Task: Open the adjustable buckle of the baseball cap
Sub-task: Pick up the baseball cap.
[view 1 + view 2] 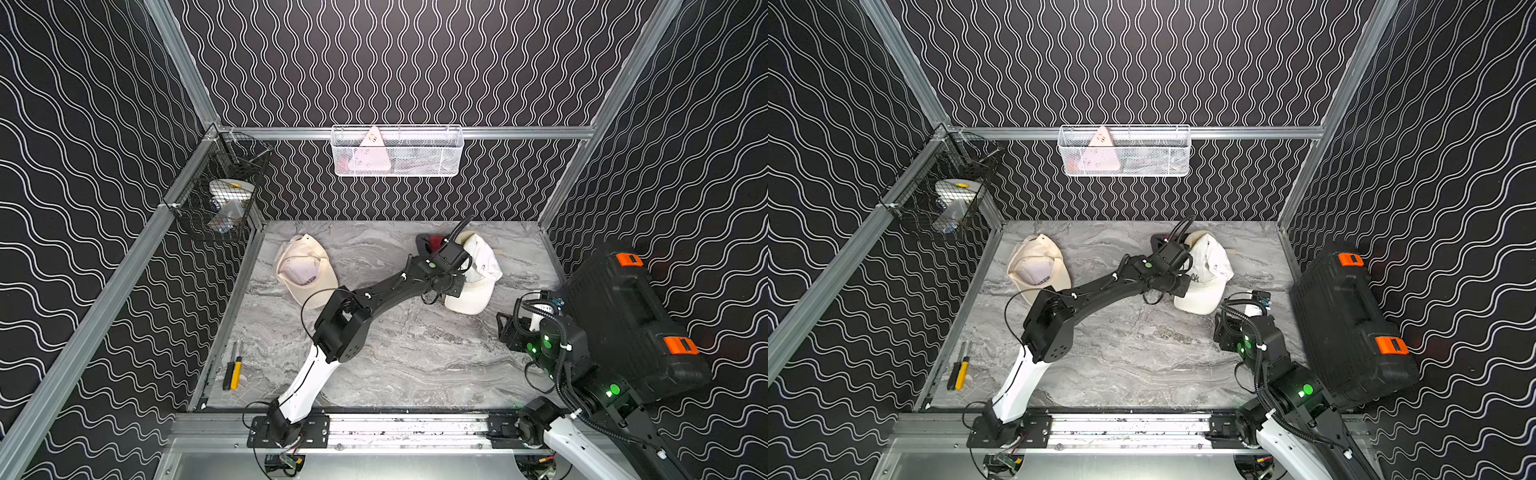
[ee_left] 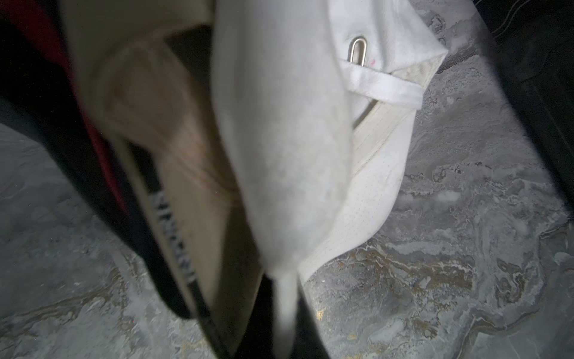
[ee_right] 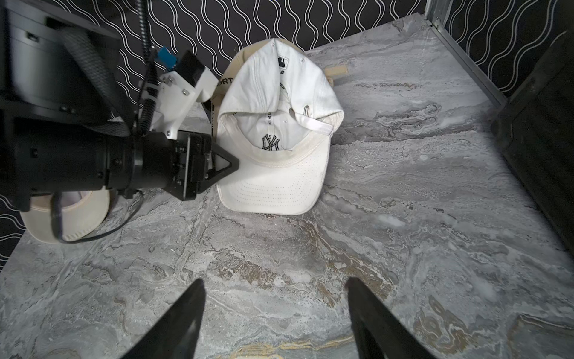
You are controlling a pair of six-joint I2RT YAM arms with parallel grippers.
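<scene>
A white baseball cap point(image 1: 478, 274) point(image 1: 1209, 270) lies upside down at the back right of the marble table, with its brim toward the front. Its metal buckle point(image 2: 358, 51) point(image 3: 306, 109) sits on the white strap point(image 2: 383, 87) point(image 3: 313, 123) at the cap's back. My left gripper point(image 2: 285, 326) point(image 3: 230, 164) point(image 1: 454, 286) is shut on the cap's side rim, and white fabric is pinched between the jaws. My right gripper point(image 3: 273, 283) stands open above bare table in front of the brim and holds nothing.
A beige cap point(image 1: 305, 270) lies at the back left. A dark and red cap point(image 1: 428, 243) and a tan one point(image 3: 226, 82) lie next to the white cap. A black case point(image 1: 623, 316) stands along the right side. A screwdriver point(image 1: 232, 370) lies front left. Wire baskets point(image 1: 397, 149) hang on the walls.
</scene>
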